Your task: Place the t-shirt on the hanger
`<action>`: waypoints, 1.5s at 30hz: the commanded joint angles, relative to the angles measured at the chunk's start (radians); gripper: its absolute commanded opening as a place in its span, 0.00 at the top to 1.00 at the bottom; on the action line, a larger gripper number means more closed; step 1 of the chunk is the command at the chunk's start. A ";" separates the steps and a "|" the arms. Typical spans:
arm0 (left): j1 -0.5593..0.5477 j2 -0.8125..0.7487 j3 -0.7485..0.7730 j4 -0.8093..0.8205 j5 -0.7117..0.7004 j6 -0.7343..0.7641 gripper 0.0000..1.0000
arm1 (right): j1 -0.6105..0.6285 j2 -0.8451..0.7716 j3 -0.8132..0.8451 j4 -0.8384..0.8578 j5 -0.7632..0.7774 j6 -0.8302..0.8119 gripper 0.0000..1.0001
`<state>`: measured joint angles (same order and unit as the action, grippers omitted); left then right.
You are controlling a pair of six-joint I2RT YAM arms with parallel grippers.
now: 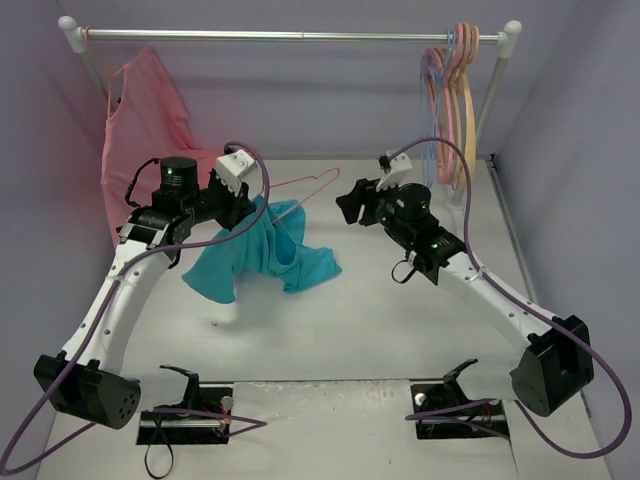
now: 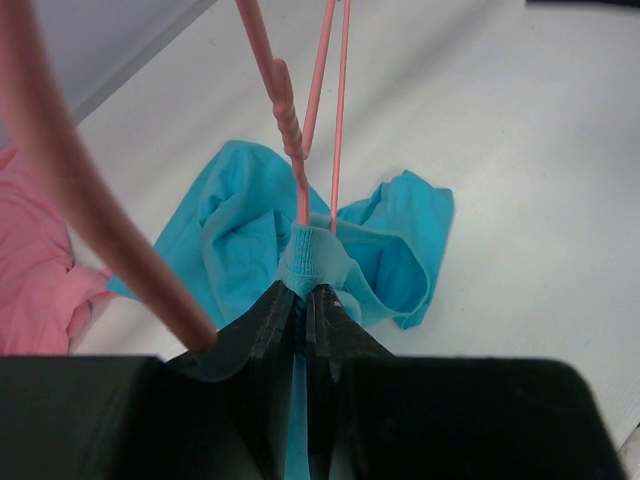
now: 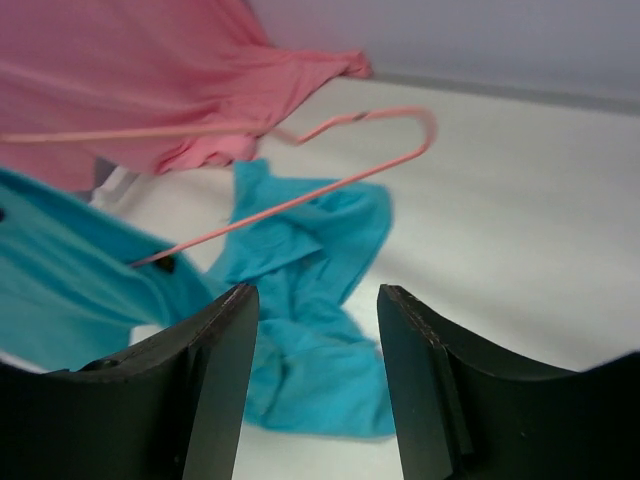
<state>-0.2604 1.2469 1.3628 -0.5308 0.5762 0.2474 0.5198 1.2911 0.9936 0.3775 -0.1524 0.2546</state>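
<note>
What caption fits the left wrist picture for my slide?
Left claw pinches the teal t-shirt by its collar, the pink hanger poking out of it.

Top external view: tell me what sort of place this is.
Probably a robotics lab bench staged as a small laundry station: a clothes rail with spare hangers and a pink garment stands at the far side of a white table, with two robot arms bolted at its near edge.

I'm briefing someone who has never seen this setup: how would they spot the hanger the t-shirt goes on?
Start at the middle of the white table, where the left gripper pinches the collar of the teal t-shirt. The hanger pokes out of that collar: thin pink wire with a twisted neck. The other hangers hang at the right end of the back rail.
</note>
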 commanded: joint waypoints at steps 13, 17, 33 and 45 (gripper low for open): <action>-0.048 -0.109 0.027 0.083 -0.070 -0.105 1.00 | 0.259 0.232 0.076 -0.014 0.119 0.333 0.44; -0.056 -0.132 0.024 0.069 -0.081 -0.105 1.00 | 0.284 0.283 0.096 0.001 0.103 0.356 0.44; -0.069 -0.273 -0.094 0.014 -0.116 -0.115 1.00 | 0.281 0.297 0.076 -0.041 0.261 0.220 0.96; -0.068 -0.406 -0.212 -0.040 -0.052 -0.083 1.00 | 0.017 0.220 0.091 -0.109 0.091 0.054 1.00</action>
<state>-0.3305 0.8757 1.1271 -0.5976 0.5079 0.1463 0.5755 1.5436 1.0283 0.2993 -0.0723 0.3973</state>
